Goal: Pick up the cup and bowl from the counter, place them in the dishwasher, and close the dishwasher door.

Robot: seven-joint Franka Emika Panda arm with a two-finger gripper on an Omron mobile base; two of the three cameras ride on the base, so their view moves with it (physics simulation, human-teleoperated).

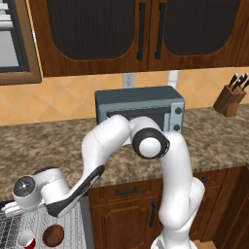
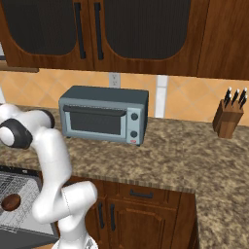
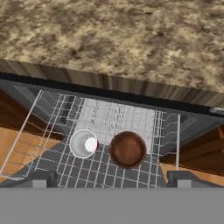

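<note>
The cup (image 3: 83,143) and bowl (image 3: 127,149) sit upright side by side at lower centre in the rack (image 3: 57,127), while the hand (image 3: 111,183) above holds nothing, its fingertips spread wide.

our arm (image 1: 172,185) is white, smooth and round, like fat tubes joined together. the joints have dark grey rings and caps. a thin dark stripe runs along one part. our two finger tips (image 3: 41,178) are small, dark grey blocks.

The cup (image 1: 26,240) is cut by the left base view's bottom edge; the arm hides part of the dishwasher rack (image 2: 14,194) beside the bowl (image 2: 10,202)
</note>
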